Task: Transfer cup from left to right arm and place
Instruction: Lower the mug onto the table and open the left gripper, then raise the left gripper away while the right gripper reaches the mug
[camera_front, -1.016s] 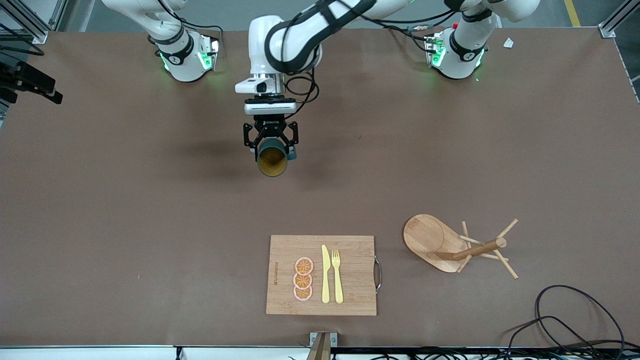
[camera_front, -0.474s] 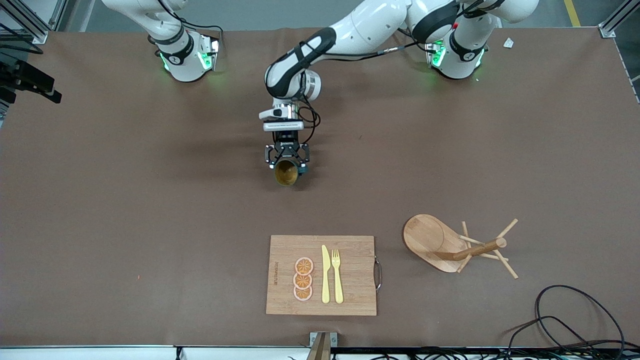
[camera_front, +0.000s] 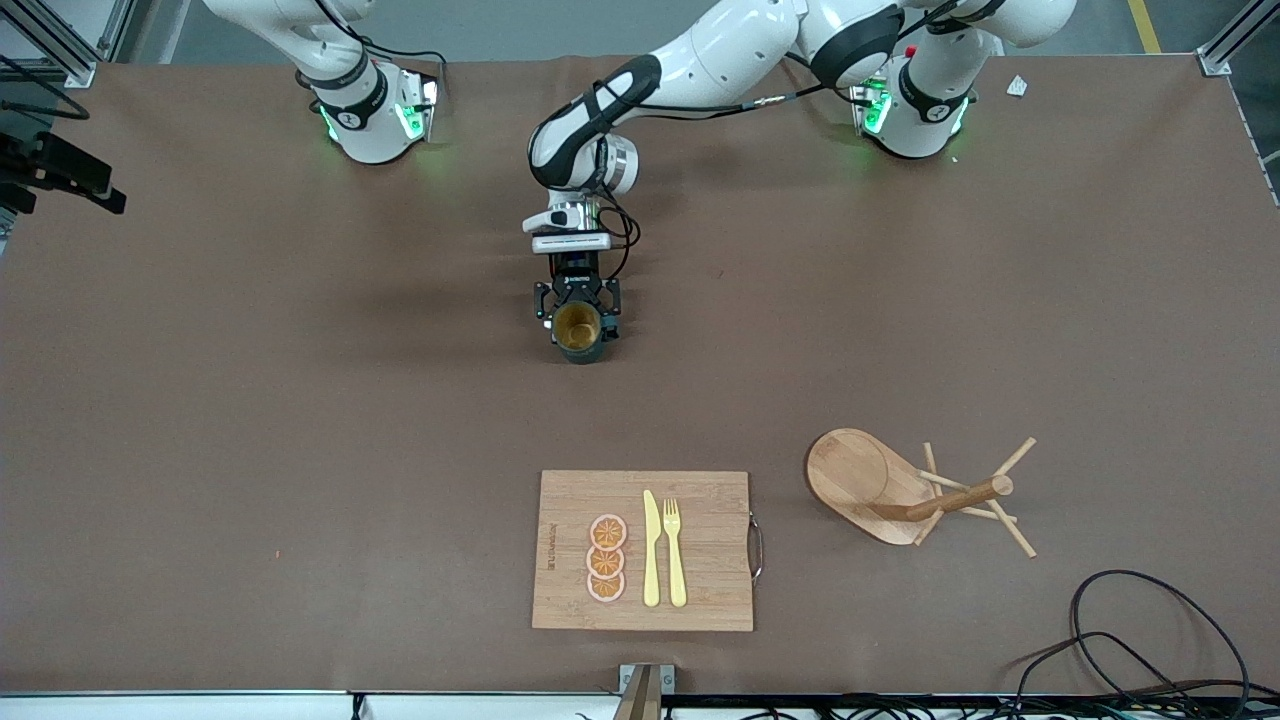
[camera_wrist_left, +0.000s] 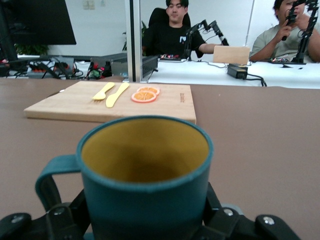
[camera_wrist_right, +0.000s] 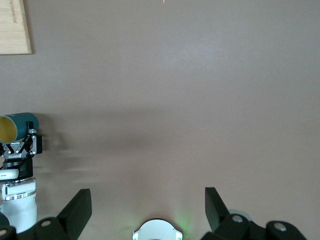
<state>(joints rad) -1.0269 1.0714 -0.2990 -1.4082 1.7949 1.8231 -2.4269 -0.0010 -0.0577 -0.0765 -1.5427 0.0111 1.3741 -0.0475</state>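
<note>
The cup (camera_front: 578, 332) is a dark teal mug with an ochre-yellow inside. It is upright, low over the middle of the table. My left gripper (camera_front: 578, 318) is shut on its sides; I cannot tell whether its base touches the table. In the left wrist view the cup (camera_wrist_left: 150, 200) fills the foreground between the fingers of the left gripper (camera_wrist_left: 147, 227), handle to one side. My right gripper (camera_wrist_right: 146, 197) is open and empty, waiting high over its own base. The cup also shows in the right wrist view (camera_wrist_right: 17, 126).
A wooden cutting board (camera_front: 700, 550) with orange slices, a yellow knife and a fork lies near the front edge, nearer the front camera than the cup. A wooden peg stand (camera_front: 920, 490) lies tipped over toward the left arm's end. Cables (camera_front: 1130, 640) lie at that corner.
My left arm has stretched out and lowered the cup toward the table, ending a little nearer the front camera. The right arm has not moved.
</note>
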